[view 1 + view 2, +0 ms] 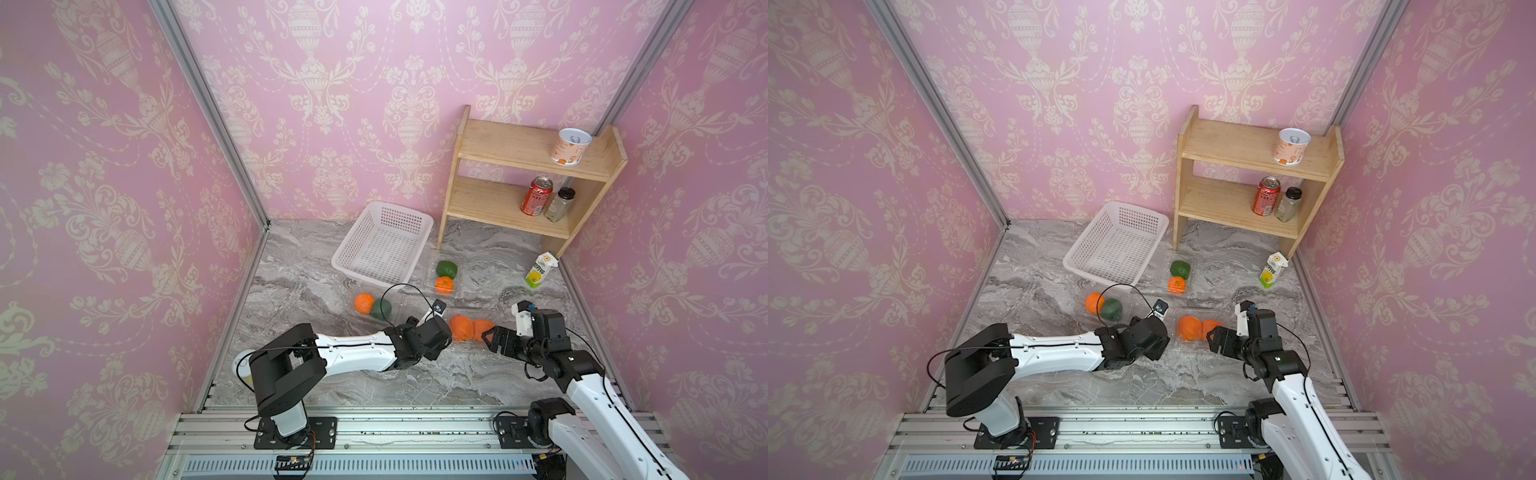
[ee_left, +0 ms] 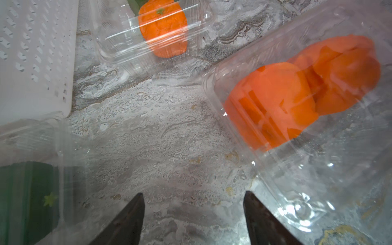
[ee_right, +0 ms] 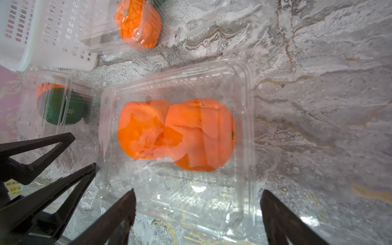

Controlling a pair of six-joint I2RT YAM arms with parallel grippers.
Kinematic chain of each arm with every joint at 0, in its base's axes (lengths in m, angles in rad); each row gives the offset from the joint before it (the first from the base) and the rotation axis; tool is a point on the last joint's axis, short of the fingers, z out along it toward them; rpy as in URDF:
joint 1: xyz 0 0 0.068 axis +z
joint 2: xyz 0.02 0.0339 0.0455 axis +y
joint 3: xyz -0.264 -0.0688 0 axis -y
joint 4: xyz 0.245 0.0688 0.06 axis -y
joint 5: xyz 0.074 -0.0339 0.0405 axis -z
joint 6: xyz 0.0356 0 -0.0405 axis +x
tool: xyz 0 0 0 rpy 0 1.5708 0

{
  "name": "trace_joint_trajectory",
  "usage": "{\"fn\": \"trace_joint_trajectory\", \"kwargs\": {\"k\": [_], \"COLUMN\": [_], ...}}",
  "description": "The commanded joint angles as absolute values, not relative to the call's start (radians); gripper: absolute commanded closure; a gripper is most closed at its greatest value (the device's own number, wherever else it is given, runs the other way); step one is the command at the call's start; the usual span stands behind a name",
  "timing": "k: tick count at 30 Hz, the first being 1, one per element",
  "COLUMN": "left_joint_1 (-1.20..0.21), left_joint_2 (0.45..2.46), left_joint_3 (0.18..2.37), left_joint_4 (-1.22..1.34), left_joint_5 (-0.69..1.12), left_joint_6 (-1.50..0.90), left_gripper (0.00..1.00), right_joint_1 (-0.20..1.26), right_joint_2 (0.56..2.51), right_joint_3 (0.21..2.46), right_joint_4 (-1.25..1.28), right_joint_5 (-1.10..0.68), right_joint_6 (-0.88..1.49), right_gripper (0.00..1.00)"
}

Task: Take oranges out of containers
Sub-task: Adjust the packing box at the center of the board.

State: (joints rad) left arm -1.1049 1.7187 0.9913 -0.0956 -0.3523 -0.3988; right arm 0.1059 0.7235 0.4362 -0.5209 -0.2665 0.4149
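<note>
Toward the left edge of the table [image 1: 415, 386] sits a clear container [image 3: 27, 110] holding an orange [image 1: 364, 302] pressed against a green fruit [image 1: 381, 308]. Further back, just off the white basket [image 1: 399, 218], a second container [image 2: 127, 48] holds another orange [image 1: 444, 285] beside a second green fruit [image 1: 446, 269].

Nearer the front edge, the left end effector [image 2: 193, 193] hovers low over bare table, fingers spread with nothing between them. It is just beside the left end of the third container [image 3: 191, 203] — the one with two oranges [image 3: 144, 129] touching inside. At that container's right, the right end effector [image 3: 198, 191] is likewise spread and empty, its fingers straddling the near wall.

All four oranges lie in their containers, so the task looks barely begun. The pair appear warped through the plastic, so a lid may be shut over them, though I cannot be sure.

To do this step well, I would pin the container's left rim with the left end effector so the thin plastic cannot skate. If a lid is there, pinch its lip and fold it back first. Then bring the right one square over the nearer orange, close across its widest part and lift straight up.
</note>
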Motion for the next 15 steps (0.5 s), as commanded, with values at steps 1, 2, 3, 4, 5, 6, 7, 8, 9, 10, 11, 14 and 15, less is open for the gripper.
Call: {"fn": "trace_joint_trajectory", "kwargs": {"k": [1,2,3,4,5,6,7,8,9,10,11,14,15], "left_joint_1": [-1.107,-1.107,-1.107,-1.107,-1.105,-1.103,-1.099,-1.095,-1.09,-1.084,-1.076,-1.057,-1.051], "left_joint_2": [1.774,1.788,1.801,1.811,1.825,1.835,1.847,1.86,1.869,1.88,1.889,1.91,1.916], "left_joint_3": [1.061,1.077,1.093,1.105,1.121,1.136,1.153,1.169,1.181,1.192,1.205,1.236,1.246], "left_joint_4": [-0.11,-0.111,-0.112,-0.111,-0.112,-0.116,-0.12,-0.124,-0.125,-0.121,-0.122,-0.124,-0.123], "left_joint_5": [-0.335,-0.337,-0.345,-0.356,-0.368,-0.374,-0.38,-0.383,-0.385,-0.386,-0.384,-0.385,-0.387], "left_joint_6": [-0.399,-0.389,-0.38,-0.37,-0.359,-0.351,-0.341,-0.334,-0.329,-0.322,-0.319,-0.303,-0.301], "left_gripper": [0.25,0.25,0.25,0.25,0.25,0.25,0.25,0.25,0.24,0.24,0.24,0.24,0.24], "right_joint_1": [0.118,0.122,0.127,0.132,0.141,0.145,0.152,0.157,0.162,0.166,0.17,0.192,0.199], "right_joint_2": [0.752,0.762,0.773,0.781,0.788,0.791,0.793,0.793,0.793,0.791,0.79,0.786,0.782], "right_joint_3": [0.432,0.43,0.43,0.432,0.433,0.435,0.436,0.436,0.437,0.436,0.436,0.443,0.445], "right_joint_4": [-0.494,-0.49,-0.485,-0.485,-0.483,-0.482,-0.483,-0.484,-0.485,-0.485,-0.486,-0.499,-0.503], "right_joint_5": [-0.278,-0.281,-0.283,-0.284,-0.283,-0.278,-0.271,-0.264,-0.263,-0.262,-0.261,-0.247,-0.247], "right_joint_6": [0.423,0.422,0.421,0.42,0.419,0.419,0.42,0.42,0.42,0.42,0.42,0.422,0.423], "right_gripper": [0.08,0.08,0.09,0.1,0.11,0.12,0.12,0.12,0.12,0.12,0.12,0.13,0.14]}}
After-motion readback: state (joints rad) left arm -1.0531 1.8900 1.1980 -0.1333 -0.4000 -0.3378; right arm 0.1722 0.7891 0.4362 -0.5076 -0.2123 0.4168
